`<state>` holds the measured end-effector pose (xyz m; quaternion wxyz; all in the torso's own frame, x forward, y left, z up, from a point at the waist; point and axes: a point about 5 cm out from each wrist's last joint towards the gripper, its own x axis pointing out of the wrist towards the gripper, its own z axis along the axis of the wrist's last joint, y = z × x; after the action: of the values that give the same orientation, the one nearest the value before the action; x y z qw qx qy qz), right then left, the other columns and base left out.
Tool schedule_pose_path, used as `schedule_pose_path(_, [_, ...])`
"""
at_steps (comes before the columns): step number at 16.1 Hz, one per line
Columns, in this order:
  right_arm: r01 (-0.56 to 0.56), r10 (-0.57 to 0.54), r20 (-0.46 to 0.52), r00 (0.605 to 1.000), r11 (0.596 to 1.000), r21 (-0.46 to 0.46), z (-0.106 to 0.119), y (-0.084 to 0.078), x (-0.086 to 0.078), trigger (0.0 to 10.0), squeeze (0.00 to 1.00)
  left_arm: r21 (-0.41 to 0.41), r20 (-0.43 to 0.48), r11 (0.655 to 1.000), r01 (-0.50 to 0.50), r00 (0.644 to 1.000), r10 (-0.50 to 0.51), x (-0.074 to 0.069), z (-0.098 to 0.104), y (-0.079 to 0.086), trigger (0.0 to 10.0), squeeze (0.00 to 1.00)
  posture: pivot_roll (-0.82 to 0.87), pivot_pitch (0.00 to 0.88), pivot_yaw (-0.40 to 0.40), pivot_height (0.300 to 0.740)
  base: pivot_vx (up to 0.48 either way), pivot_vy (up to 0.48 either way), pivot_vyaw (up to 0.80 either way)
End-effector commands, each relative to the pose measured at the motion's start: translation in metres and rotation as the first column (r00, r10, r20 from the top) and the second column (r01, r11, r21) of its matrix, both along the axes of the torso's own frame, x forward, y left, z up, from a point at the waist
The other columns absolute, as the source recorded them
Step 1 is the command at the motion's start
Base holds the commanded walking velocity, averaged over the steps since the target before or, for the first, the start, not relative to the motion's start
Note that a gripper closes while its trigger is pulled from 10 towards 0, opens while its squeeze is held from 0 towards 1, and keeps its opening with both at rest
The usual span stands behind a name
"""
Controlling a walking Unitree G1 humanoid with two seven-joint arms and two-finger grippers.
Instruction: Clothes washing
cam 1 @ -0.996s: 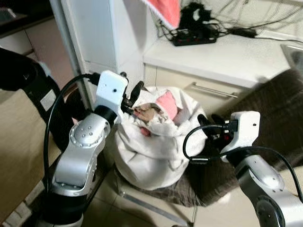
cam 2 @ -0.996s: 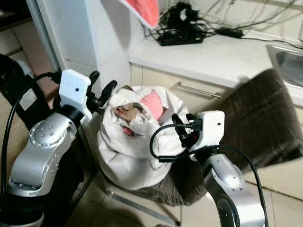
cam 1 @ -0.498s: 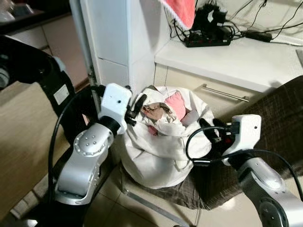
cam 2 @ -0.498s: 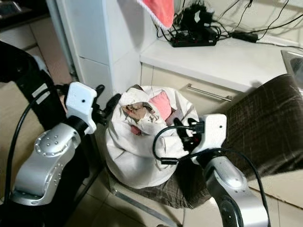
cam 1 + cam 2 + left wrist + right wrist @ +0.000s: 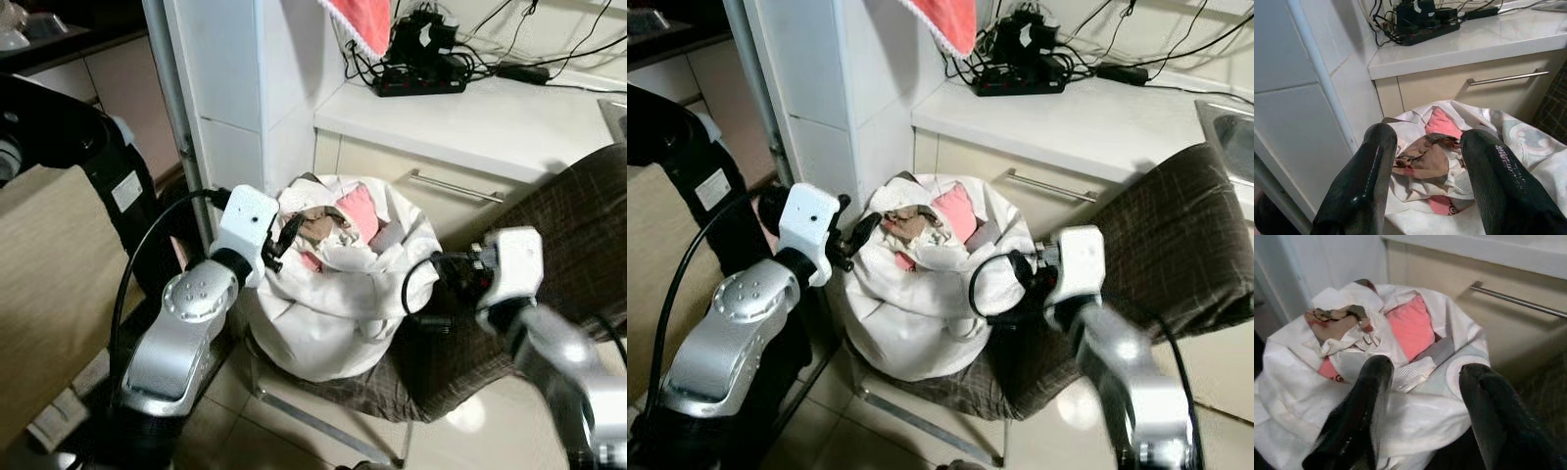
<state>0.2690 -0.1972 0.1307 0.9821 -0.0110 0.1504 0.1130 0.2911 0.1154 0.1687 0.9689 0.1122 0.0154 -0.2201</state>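
White bag (image 5: 338,294) full of clothes sits on a chair (image 5: 549,255) draped in brown checked fabric, right in front of the cabinet drawer with the metal handle (image 5: 456,186). Bag mouth is open at the top: pink cloth (image 5: 358,211), a brown patterned piece (image 5: 315,227) and white fabric are bunched inside.

Left gripper (image 5: 284,238) is at the bag's left rim, fingers spread. Left wrist view looks between both fingers (image 5: 1364,181) straight onto the brown patterned piece and pink cloth; nothing is held between them. Can't tell if the tips touch the bag.

Right gripper (image 5: 1024,279) is at the bag's right side, near the rim, jaws also spread. Right wrist view has both fingers (image 5: 1361,416) apart over the bag's white fabric, with pink cloth beyond them; nothing is clamped. Right forearm is motion-blurred in the head views.

Surroundings: white counter (image 5: 490,108) behind the bag with a black power strip (image 5: 421,78) and a tangle of cables. Red cloth (image 5: 358,22) hangs at the top edge, next to a white tiled pillar (image 5: 235,88). Sink edge (image 5: 1225,132) is on the counter's right. Black device (image 5: 59,147) stands far left, beside a tan surface (image 5: 49,294).
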Motion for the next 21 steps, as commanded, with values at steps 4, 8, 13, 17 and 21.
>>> schedule_pose_path(4, [-0.203,0.199,-0.101,0.975,0.979,-0.031,-0.015,0.0,0.037,10.0,1.0,0.032,-0.068,0.976,0.217,0.974,-0.215,-0.003,-0.002,-0.002,10.0,0.0,-0.07,0.0,0.023,0.74,0.0,0.0,0.0])
schedule_pose_path(8, [-0.275,0.275,0.012,0.961,0.961,0.006,0.002,0.019,0.086,10.0,1.0,0.067,-0.099,0.945,0.32,0.945,-0.313,-0.006,0.0,0.003,10.0,0.0,-0.04,0.0,0.038,0.74,0.0,0.0,0.0])
schedule_pose_path(13, [-0.3,0.295,-0.064,0.953,0.949,-0.094,-0.011,0.037,0.107,10.0,1.0,0.069,-0.143,0.898,0.435,0.895,-0.423,-0.026,0.011,0.009,10.0,0.0,0.06,0.12,0.023,0.74,0.0,0.0,0.0])
schedule_pose_path(17, [-0.252,0.239,-0.107,0.965,0.959,-0.127,-0.026,0.031,0.105,10.0,1.0,0.085,-0.174,0.879,0.47,0.875,-0.451,-0.039,0.024,0.02,10.0,0.0,0.14,0.212,0.032,0.74,0.0,0.0,0.0])
schedule_pose_path(21, [-0.174,0.157,-0.118,0.98,0.974,-0.146,-0.032,0.027,0.105,10.0,0.0,0.062,-0.194,0.859,0.509,0.85,-0.49,-0.05,0.037,0.021,10.0,0.0,0.19,0.262,0.04,0.74,0.0,0.0,0.0])
